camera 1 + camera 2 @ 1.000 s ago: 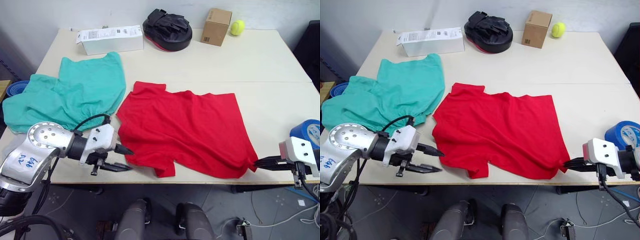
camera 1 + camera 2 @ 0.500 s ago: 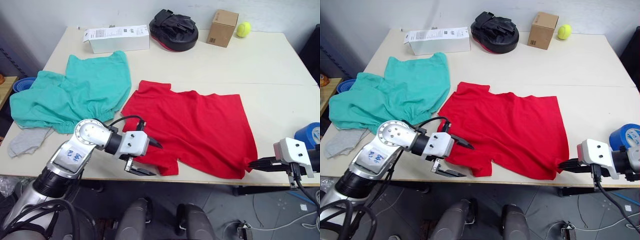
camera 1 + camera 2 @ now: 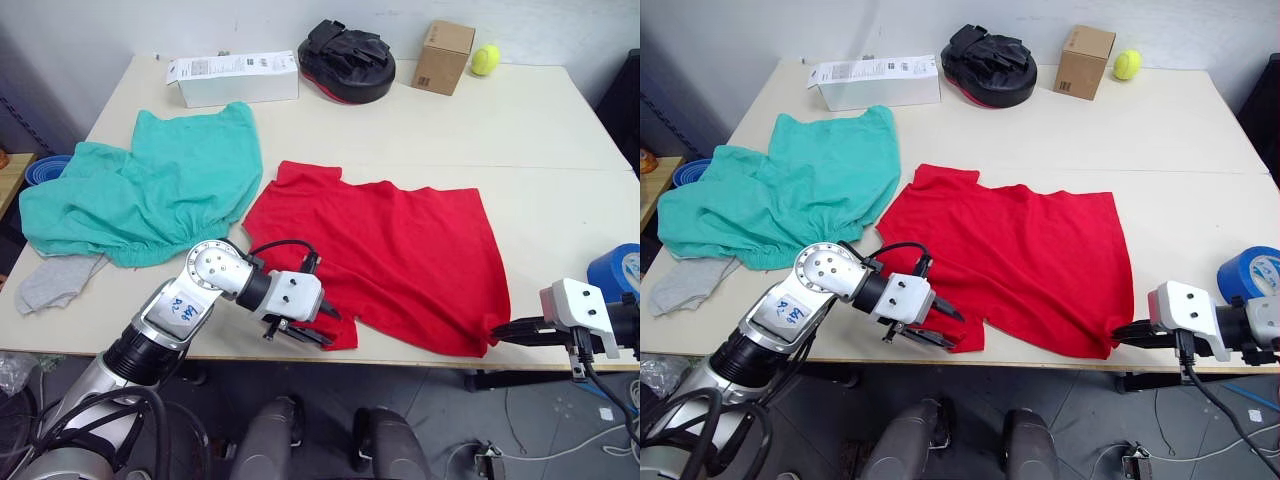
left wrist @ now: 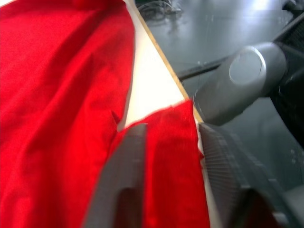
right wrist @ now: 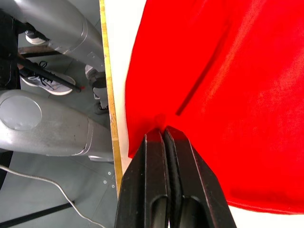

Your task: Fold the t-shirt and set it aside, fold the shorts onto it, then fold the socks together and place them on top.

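Getting the first fold started is where I judge we stand: the t-shirt (image 3: 385,255) lies spread out and unfolded on the table (image 3: 540,130), so nothing of the task is finished yet. My right gripper (image 5: 164,135) has its two fingers pressed together on the shirt's near corner at the table edge, with a small pinch of red cloth caught right at the tips. My left gripper (image 4: 166,156) is at the opposite near corner, fingers apart, with the red flap of a sleeve lying between them; one finger (image 4: 124,161) sits on one side of the flap and its mate on the other, not yet closed on the cloth as far as I can see.

Beyond the left gripper, further in on the table, the shorts (image 3: 140,190) lie crumpled and untouched, just beside the shirt's far sleeve. One of the socks (image 3: 55,280) lies flat on the table, partly under the shorts, well apart from either gripper; I cannot make out a second one.

So what's left, by my reckoning: close the left fingers, fold the shirt and park it, then the shorts onto it, then the socks on top.

Away from both grippers at the far side sit a white box (image 3: 232,76), a black pad (image 3: 347,58), a cardboard box (image 3: 444,55) and a tennis ball (image 3: 487,58)
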Motion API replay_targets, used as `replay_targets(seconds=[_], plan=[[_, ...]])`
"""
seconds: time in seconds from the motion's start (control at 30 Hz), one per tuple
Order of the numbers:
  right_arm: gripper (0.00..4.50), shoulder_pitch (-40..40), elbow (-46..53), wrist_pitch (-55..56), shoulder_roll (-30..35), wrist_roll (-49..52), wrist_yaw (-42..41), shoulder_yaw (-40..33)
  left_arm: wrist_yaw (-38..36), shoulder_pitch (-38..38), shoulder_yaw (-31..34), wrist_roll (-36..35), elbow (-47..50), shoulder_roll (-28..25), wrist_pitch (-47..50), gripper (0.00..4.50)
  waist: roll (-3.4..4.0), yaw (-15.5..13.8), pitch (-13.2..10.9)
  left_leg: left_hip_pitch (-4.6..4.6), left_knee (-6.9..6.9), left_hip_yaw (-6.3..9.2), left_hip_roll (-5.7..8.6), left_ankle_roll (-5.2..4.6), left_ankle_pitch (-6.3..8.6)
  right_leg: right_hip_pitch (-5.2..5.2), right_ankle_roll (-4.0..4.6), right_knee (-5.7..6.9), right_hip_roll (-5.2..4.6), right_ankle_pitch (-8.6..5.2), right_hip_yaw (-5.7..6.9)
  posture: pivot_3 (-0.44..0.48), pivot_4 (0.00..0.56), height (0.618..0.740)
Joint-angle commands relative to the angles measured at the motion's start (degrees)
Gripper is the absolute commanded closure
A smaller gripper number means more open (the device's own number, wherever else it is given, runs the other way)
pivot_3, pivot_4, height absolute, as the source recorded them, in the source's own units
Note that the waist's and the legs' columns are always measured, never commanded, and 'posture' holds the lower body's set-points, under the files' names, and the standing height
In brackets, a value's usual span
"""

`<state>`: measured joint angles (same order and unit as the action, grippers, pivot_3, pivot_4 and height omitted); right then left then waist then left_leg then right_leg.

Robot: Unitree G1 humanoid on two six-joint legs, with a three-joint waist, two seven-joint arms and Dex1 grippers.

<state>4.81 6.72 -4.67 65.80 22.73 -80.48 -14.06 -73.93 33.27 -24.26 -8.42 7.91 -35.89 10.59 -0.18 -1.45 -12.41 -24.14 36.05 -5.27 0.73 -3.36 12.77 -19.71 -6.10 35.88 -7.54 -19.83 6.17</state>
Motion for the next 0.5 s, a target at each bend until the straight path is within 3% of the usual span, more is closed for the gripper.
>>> replay_targets(seconds=[0.03,0.07,0.17,0.3,0.5], plan=[[4.50,0.0,1.1,0.3,-0.5,0.1,0.2,-1.0,-0.9,0.0,0.6,-1.7,0.9,1.0,0.4,4.11,0.00,0.0,0.0,-0.01,0.00,0.00,0.00,-0.01,0.01,0.00,0.00,-0.01,0.00,0.00,0.00,0.000,0.150,0.740],[4.50,0.2,1.1,0.4,-0.6,0.0,0.3,-1.1,-1.6,-0.7,1.6,-3.1,1.8,0.2,1.6,4.48,0.00,-0.1,0.0,0.00,0.02,0.00,0.00,-0.04,0.02,0.02,-0.01,0.00,-0.01,0.01,0.00,0.000,0.150,0.740],[4.50,0.6,1.2,0.5,-0.8,-0.1,0.4,-1.4,-3.5,-3.0,4.4,-6.8,4.1,-2.5,5.0,4.48,0.00,0.1,0.0,-0.01,0.01,0.02,0.00,-0.04,0.03,0.00,-0.01,0.00,-0.01,0.01,0.00,0.000,0.150,0.740],[4.50,1.8,0.7,1.6,-0.8,-0.7,0.1,-2.5,-5.1,-8.7,9.9,-11.9,9.3,-10.1,11.3,4.48,0.01,0.6,0.0,0.02,-0.01,0.02,-0.07,0.00,0.04,-0.01,-0.01,0.02,0.03,0.00,0.00,0.000,0.150,0.740],[4.50,6.1,1.8,0.8,0.4,0.7,-3.0,-5.5,3.8,-12.2,20.3,-18.8,13.1,-11.8,24.0,4.48,0.00,-0.2,0.0,0.01,0.08,0.07,-0.07,0.08,0.29,0.10,-0.05,-0.07,-0.05,0.03,-0.01,0.000,0.150,0.740]])
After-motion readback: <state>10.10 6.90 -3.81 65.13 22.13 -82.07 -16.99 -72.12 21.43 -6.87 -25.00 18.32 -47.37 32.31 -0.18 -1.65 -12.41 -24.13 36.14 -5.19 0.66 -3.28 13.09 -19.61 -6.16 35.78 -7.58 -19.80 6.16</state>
